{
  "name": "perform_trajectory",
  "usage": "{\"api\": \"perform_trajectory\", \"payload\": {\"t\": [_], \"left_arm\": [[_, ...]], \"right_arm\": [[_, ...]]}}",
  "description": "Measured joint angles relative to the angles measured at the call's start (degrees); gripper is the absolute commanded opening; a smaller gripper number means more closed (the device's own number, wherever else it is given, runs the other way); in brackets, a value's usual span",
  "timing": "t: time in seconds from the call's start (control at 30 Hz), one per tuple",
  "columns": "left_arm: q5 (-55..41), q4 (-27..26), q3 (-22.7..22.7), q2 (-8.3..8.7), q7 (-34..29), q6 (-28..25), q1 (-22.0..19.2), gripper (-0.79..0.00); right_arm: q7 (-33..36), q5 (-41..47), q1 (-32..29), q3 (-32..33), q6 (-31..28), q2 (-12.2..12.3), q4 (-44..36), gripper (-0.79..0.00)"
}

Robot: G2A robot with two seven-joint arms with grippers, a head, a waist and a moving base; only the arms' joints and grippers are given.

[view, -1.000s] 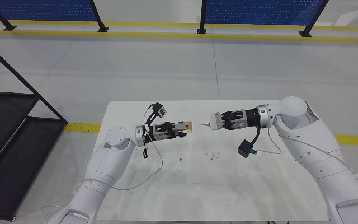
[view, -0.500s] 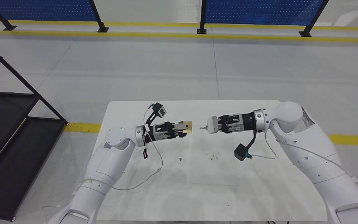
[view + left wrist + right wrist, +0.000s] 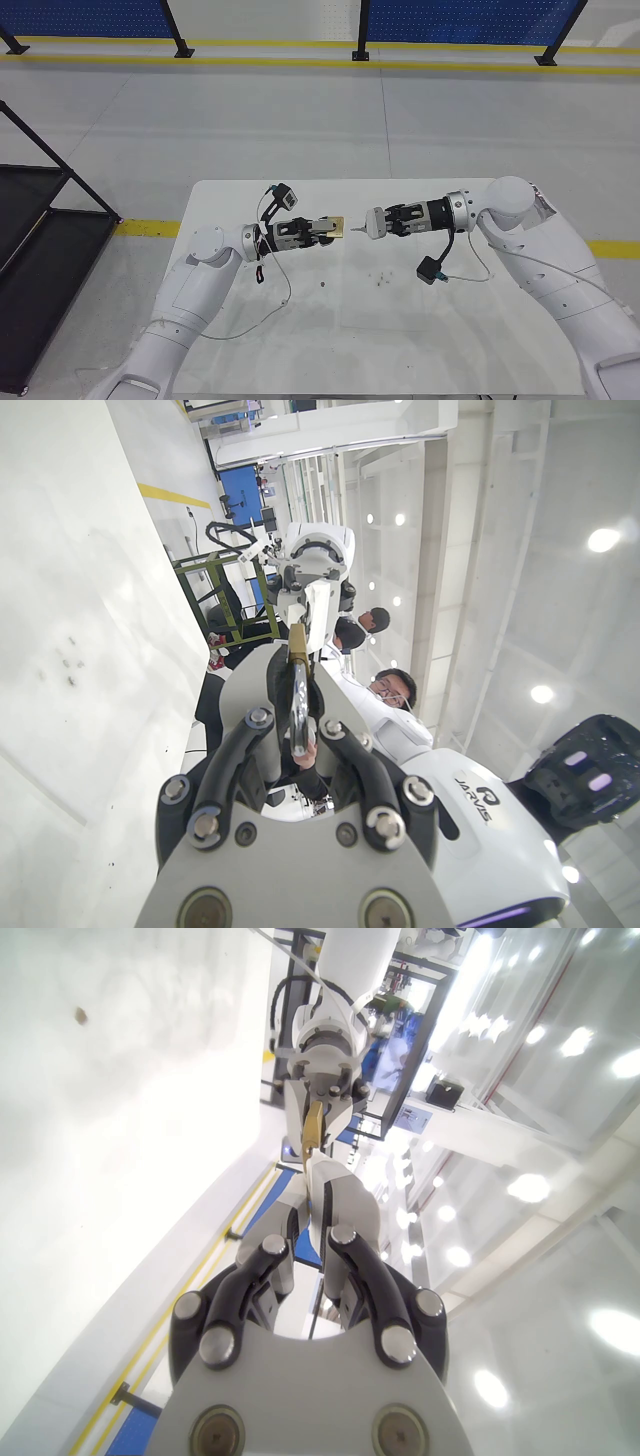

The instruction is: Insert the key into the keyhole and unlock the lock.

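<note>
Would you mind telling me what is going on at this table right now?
The left tool holds a brass padlock by its shackle, above the table. The right tool, shut on the key, faces it and aims the key at the padlock's end. The tip looks close; whether it has gone in cannot be told.

- Left tool (image 3: 328,228): held level, fingers closed, tip pointing at the right tool.
- Right tool (image 3: 373,225): held level, fingers closed, tip pointing at the left tool.
- Both tools: aligned head-on, tips near, not touching.
</note>
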Motion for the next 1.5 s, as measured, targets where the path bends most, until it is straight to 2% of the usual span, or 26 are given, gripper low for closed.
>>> {"api": "perform_trajectory", "payload": {"t": [1.5], "left_arm": [[0.0, 0.0, 0.0, 0.0, 0.0, 0.0, 0.0, -0.785]], "right_arm": [[1.9, -0.8, 3.0, -3.7, 2.8, -1.6, 2.2, -0.785]]}}
